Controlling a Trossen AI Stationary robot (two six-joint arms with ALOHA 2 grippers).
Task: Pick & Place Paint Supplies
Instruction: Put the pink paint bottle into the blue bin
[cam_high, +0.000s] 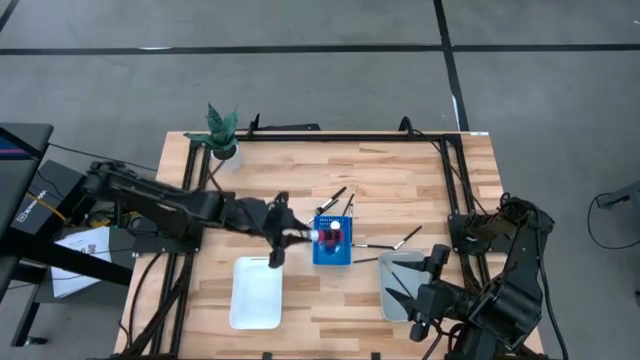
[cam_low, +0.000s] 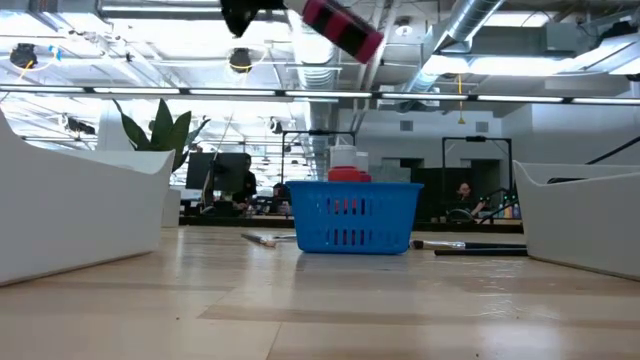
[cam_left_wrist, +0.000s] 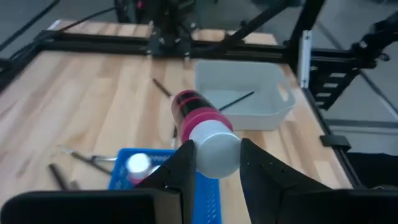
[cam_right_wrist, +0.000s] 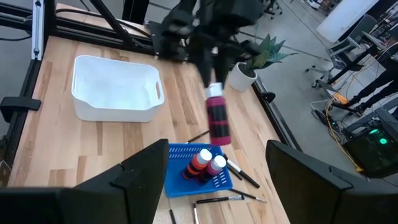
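Clamped by its white cap, a red paint bottle (cam_left_wrist: 198, 118) hung from the left gripper (cam_left_wrist: 214, 163) above the blue rack (cam_high: 332, 243), probably lifted clear for transfer; the right gripper (cam_right_wrist: 214, 177) waited, fingers spread, over the grey tray (cam_high: 398, 296).

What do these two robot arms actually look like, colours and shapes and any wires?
Both arms are black, built from chunky jointed segments. The left arm and the right arm each end in a gripper with two flat, dark, blade-like fingers: left gripper, right gripper. Black cables loop along the right arm's segments and at the base of each. No markings are readable on them.
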